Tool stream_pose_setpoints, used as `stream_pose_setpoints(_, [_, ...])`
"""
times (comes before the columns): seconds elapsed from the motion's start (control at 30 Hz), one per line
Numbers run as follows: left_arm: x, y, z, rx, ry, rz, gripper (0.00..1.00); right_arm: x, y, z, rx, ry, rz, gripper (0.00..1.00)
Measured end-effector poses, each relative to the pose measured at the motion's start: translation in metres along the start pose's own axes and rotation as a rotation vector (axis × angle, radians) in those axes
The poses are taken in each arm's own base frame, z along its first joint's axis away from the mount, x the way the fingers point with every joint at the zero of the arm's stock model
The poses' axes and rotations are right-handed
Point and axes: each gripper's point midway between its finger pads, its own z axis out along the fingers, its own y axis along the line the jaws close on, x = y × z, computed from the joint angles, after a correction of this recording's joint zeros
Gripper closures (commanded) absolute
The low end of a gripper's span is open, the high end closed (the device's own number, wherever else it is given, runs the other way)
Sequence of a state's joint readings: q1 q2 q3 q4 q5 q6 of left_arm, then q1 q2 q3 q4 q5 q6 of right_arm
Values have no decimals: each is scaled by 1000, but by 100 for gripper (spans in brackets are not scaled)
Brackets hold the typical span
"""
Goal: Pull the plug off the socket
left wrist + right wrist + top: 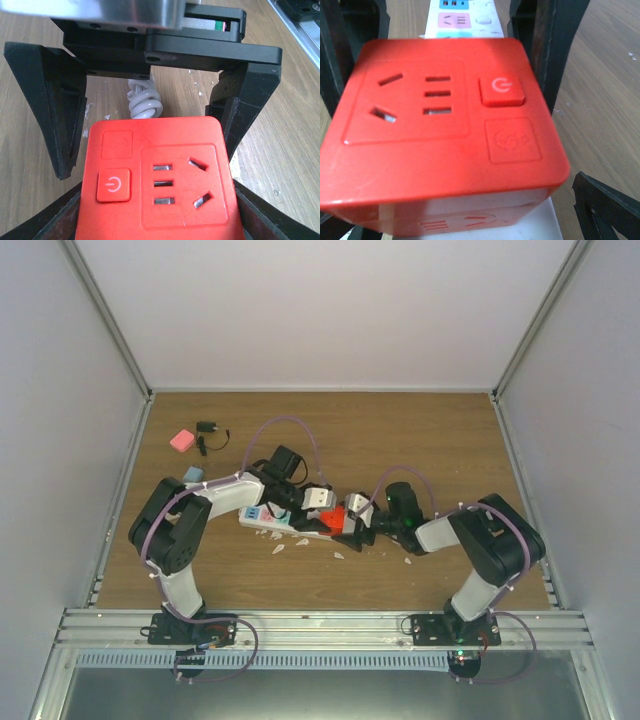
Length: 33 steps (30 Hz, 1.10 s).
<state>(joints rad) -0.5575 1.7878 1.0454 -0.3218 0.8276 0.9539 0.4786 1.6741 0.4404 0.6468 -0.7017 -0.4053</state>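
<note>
**A:** Where does the socket lie, and which way does it run?

**B:** You have the socket (272,521) flat on the surface (420,440), between your two arms. Seen from above, its long axis runs sideways. The left end sits a little farther from you and the right end a little nearer. The red plug (334,517) sits on that right end, with its outlet face and power button turned straight up. From your right wrist, the pastel squares (455,20) on the socket line up beyond the plug, along that same axis.

**A:** And my claws?

**B:** Both meet at the plug. Your left claw (150,160) is half spread about it. One finger (237,120) is right at the plug's edge, and the other (47,115) stands off with bare wood showing between. I cannot tell whether it clamps anything. Your right claw (442,55) is spread wide, with a finger on each side of the plug.

**A:** What else is near the socket?

**B:** A coiled white cord (145,102) lies just past the plug. White scraps (285,546) lie along the socket's near side. A pale blue piece (193,474) sits near its left end. Farther off that way are a pink block (182,440) and a small black adapter (208,430).
</note>
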Motion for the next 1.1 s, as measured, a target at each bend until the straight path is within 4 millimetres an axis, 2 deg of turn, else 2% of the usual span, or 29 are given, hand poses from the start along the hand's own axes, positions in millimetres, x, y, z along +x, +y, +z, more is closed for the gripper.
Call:
stream_pose_setpoints(0.37, [12, -5, -17, -16, 9, -27, 62, 2, 11, 19, -78, -1, -74, 0])
stream_pose_setpoints(0.63, [21, -7, -29, -46, 19, -32, 63, -4, 7, 38, -123, -25, -133, 1])
stream_pose_setpoints(0.93, [26, -15, -34, -64, 32, -15, 63, -6, 15, 44, -171, -41, -170, 0])
stream_pose_setpoints(1.1, [26, -17, -35, -68, 32, -12, 63, -6, 19, 45, -183, -45, -195, 9])
